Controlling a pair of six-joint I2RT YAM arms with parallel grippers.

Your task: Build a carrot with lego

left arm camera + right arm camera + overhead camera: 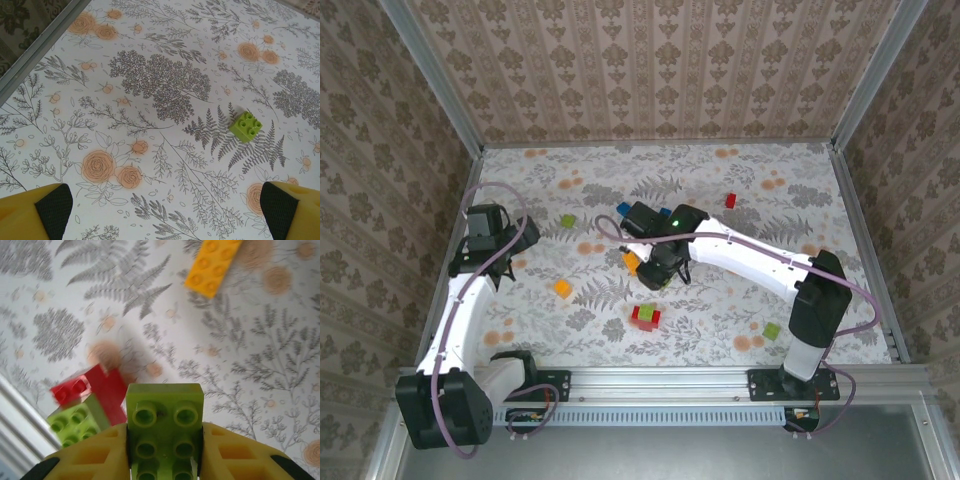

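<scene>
The right gripper (165,462) is reaching to the middle of the flower-patterned tabletop (720,300) and is gripping a lime-green oblong plastic lego brick (165,415). Its two yellow fingers (95,457) are pressing on the brick's long sides, with the studs facing the wrist camera and the jaws closed down to the brick's width. The brick is being held well above the table. On the near side of this gripper a red-and-green stack of lego bricks (645,317) is resting on the table, and just to its left an orange oblong lego brick (632,262) is lying flat. The left gripper (162,210) is hovering over the left part of the table. Its jaws are standing fully apart, gripping and touching nothing. A small green square lego brick (245,126) is sitting ahead of it, well apart from both fingertips (50,202). Further loose lego pieces are lying scattered: an orange square brick (562,288) left of centre, a blue brick (623,209) and a red brick (730,200) towards the far side, and a green brick (772,330) at the near right.
</scene>
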